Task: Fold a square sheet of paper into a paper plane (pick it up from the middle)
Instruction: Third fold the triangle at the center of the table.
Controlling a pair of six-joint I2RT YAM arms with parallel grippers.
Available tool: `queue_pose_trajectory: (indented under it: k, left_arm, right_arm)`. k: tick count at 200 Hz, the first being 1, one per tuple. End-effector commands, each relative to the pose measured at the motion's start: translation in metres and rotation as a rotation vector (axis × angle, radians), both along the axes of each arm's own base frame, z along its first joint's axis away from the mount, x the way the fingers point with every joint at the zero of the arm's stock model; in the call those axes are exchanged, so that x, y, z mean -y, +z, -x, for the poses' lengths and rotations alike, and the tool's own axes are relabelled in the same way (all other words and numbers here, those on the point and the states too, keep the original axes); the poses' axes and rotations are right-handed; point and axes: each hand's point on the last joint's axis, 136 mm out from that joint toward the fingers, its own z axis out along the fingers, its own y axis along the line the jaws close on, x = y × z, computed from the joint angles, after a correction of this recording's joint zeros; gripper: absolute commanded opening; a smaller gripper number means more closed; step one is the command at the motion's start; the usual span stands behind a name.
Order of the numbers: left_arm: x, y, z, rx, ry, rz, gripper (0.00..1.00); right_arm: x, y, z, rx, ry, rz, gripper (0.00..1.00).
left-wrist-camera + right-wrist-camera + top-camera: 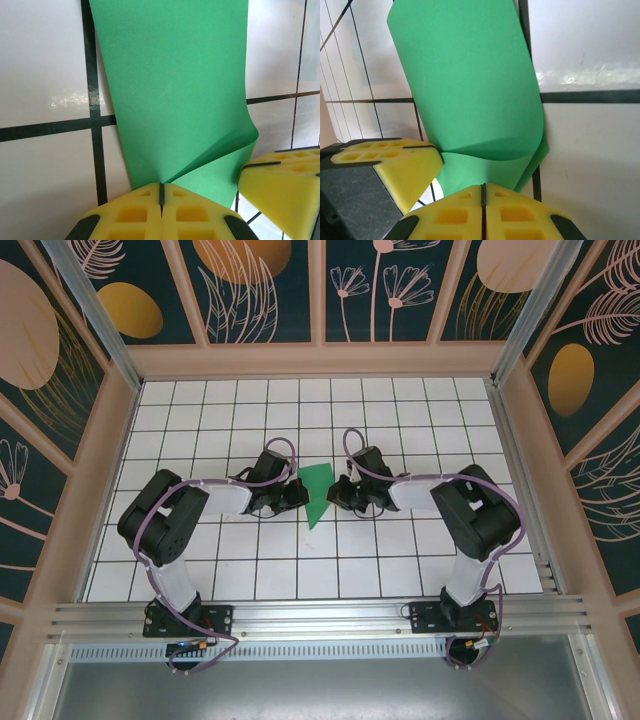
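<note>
A: Any writing, label, brand or number to read here?
B: None that can be read. The dark teal wall panels (250, 280) behind the white tiled table (200, 570) carry painted leaves, flowers and orange ovals, not letters.
A: And on the table itself?
B: Black grid lines. The small dark circuit board (190, 647) at its near edge is too small to read.

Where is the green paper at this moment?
In the top view the paper is at the centre of the table, curled over, between the left gripper and right gripper. The wrist views show each shut on an edge of it.
</note>
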Motion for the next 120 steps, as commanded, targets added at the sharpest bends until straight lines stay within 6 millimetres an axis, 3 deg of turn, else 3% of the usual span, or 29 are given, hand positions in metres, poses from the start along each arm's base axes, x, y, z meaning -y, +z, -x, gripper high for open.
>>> queue_pose_trajectory:
  k: [1,48,96,120]
  left_arm:
    - [-0.014,-0.015,0.006,-0.021,0.023,-0.077,0.08]
    - [-0.017,-0.016,0.006,-0.023,0.032,-0.085,0.08]
    - [-0.017,-0.015,0.006,-0.018,0.035,-0.087,0.08]
    - [-0.017,-0.014,0.006,-0.014,0.036,-0.086,0.08]
  right_arm:
    - [0.008,-0.011,-0.008,-0.008,-0.029,0.057,0.1]
    - [0.02,-0.017,-0.013,-0.03,-0.076,0.086,0.08]
    - [0.004,0.024,-0.019,0.069,-0.029,-0.027,0.09]
    - [-0.004,0.029,-0.011,0.078,0.009,-0.048,0.09]
